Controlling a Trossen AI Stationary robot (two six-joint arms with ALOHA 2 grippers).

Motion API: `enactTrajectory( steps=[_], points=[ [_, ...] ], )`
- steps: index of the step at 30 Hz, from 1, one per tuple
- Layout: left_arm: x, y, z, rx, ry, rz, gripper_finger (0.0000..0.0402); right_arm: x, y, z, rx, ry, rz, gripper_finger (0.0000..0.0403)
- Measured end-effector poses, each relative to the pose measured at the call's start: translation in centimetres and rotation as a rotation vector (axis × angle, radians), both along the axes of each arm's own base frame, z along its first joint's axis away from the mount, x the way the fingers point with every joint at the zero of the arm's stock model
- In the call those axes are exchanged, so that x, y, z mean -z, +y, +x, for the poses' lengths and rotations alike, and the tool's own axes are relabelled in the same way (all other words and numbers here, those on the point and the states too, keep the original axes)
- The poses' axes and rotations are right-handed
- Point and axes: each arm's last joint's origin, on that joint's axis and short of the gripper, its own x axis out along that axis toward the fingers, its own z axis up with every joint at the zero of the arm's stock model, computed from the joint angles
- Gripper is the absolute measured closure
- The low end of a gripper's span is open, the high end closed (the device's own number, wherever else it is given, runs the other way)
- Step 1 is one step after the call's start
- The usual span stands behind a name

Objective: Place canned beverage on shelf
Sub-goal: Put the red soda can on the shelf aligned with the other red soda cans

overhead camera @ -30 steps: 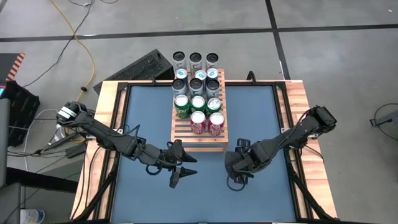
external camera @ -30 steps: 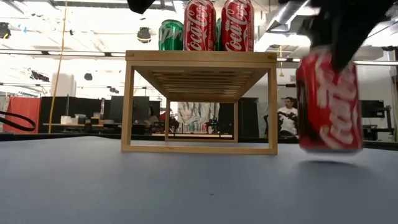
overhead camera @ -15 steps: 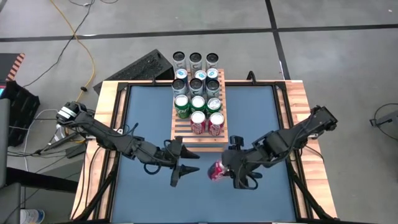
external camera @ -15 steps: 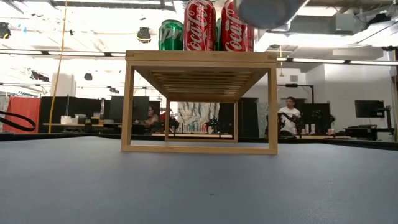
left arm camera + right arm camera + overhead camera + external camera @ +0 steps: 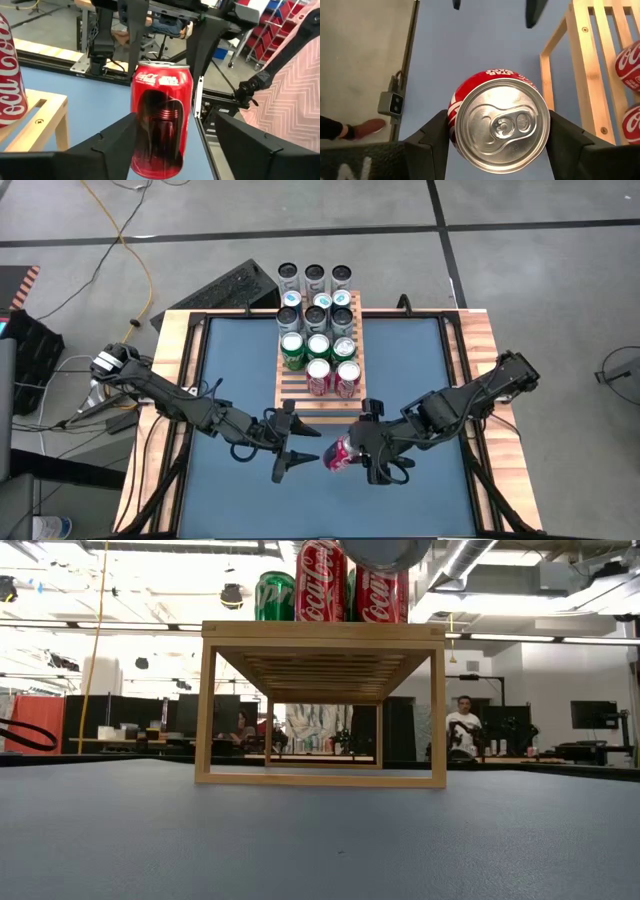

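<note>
now my right gripper (image 5: 352,453), clamped on the red can (image 5: 338,454), has lifted it off the table toward my left gripper (image 5: 296,452), whose jaws stand apart, just before the shelf (image 5: 321,399).

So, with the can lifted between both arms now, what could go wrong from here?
1. The right gripper holds the red can by its sides only; it might slip if the open left gripper bumps it during a handover.
2. Only the front strip of the shelf, just before two red cans, and the slot beside them are bare. The new can could knock them.
3. Set too near the front edge, it could tip off.
</note>
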Motion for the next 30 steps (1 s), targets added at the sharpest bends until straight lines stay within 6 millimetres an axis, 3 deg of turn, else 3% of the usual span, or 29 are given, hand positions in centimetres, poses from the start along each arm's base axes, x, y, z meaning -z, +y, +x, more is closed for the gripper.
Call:
enactTrajectory(
  steps=[9, 30],
  points=[
    [-0.1, 1.0, 0.4, -0.035, -0.002, -0.03, 0.0076, -0.1, -0.1, 0.1, -0.011, -0.015, -0.016, 0.0164],
    [0.3, 2.8, 1.1, 0.034, 0.046, -0.126, 0.0072, -0.8, -1.0, 1.4, -0.047, -0.118, -0.047, 0.0165]
  ],
)
